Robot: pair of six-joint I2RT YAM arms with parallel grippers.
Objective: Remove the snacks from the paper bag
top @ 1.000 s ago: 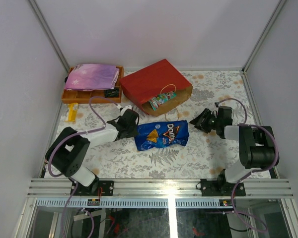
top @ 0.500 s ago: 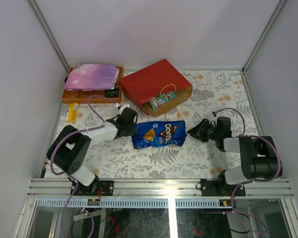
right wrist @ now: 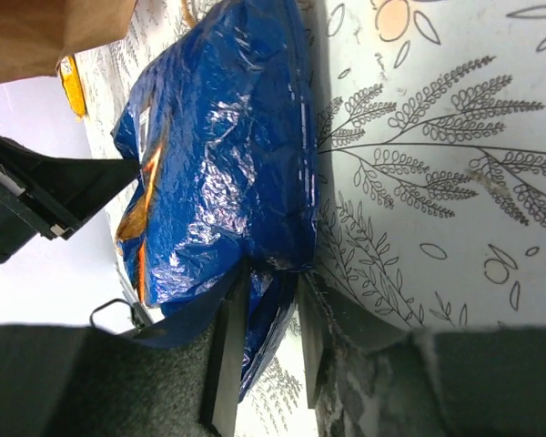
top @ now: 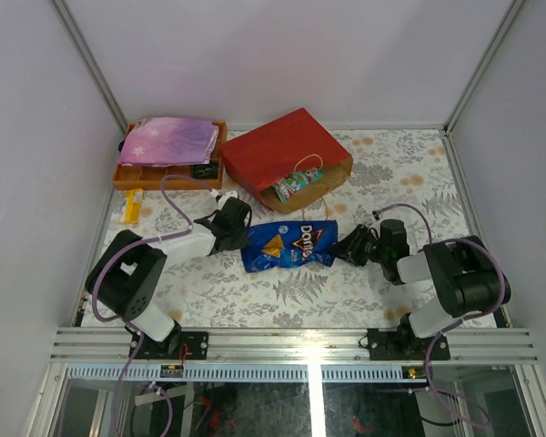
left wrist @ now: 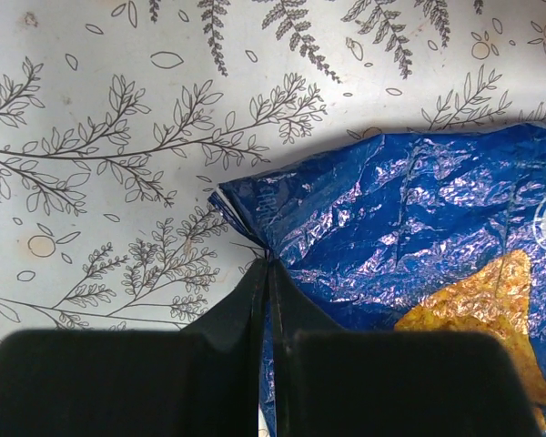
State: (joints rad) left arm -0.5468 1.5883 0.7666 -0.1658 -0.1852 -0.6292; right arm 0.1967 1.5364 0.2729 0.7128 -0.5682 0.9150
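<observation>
The chip bag (top: 289, 246) is out of the paper bag (top: 282, 150). It lies flat on the table (top: 346, 305), just in front of the paper bag's mouth and between the two arms.

Grips:
- The left gripper (left wrist: 268, 264) is fully shut on the crimped corner at the chip bag's left end. It's a thin pinch, foil only.
- The right gripper (right wrist: 271, 273) is part-open with the chip bag's right end between its fingers. From the wrist view I can't tell whether the pads bite the foil or just straddle it.

My read is that the step in hand is a two-handed shift or set-down of the chip bag. To do it well:
- Grip the seam ends, not the puffed middle. Chips crush and foil slips.
- If moving it, take both ends together and low. A one-sided pull would likely twist it out of that corner pinch.
- Park it well clear of the paper bag's mouth. Small packets (top: 298, 182) show just inside, so the next reach needs that lane.
- The paper bag lies on its side, is light, and nothing holds it. It will probably slide when a gripper goes in, so one arm pinning the lip would help.
</observation>
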